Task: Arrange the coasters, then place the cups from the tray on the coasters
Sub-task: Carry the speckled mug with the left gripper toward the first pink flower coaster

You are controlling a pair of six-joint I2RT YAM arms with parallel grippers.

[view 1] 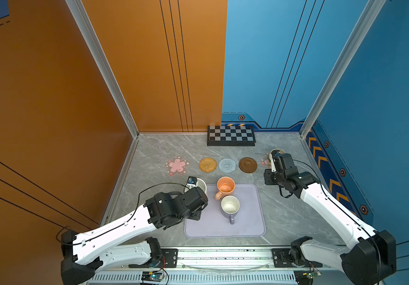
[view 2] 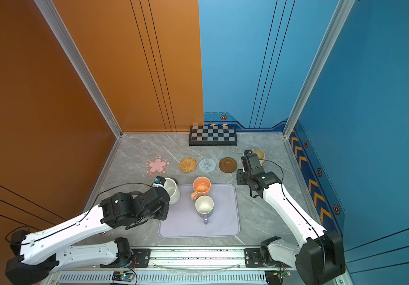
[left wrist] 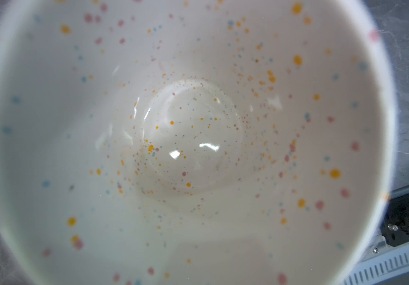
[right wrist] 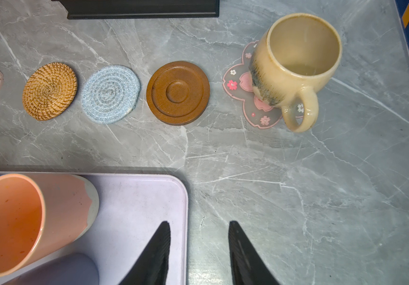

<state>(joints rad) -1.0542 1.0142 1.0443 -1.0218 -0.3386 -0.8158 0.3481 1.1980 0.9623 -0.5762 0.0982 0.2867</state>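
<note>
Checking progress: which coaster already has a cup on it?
The clear flower coaster at the row's right end, under the beige mug; the other flower coaster, rattan disc, spiral disc and wooden disc are bare.

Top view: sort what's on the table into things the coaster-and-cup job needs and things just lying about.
Job:
tray
speckled white mug
orange mug
lavender mug
beige mug
bare flower coaster
flower coaster under the beige mug
rattan coaster
grey-blue coaster
wooden coaster

Lying about:
checkerboard

The speckled mug [left wrist: 198,148] fills the left wrist view, rim blurred and cut off
</note>
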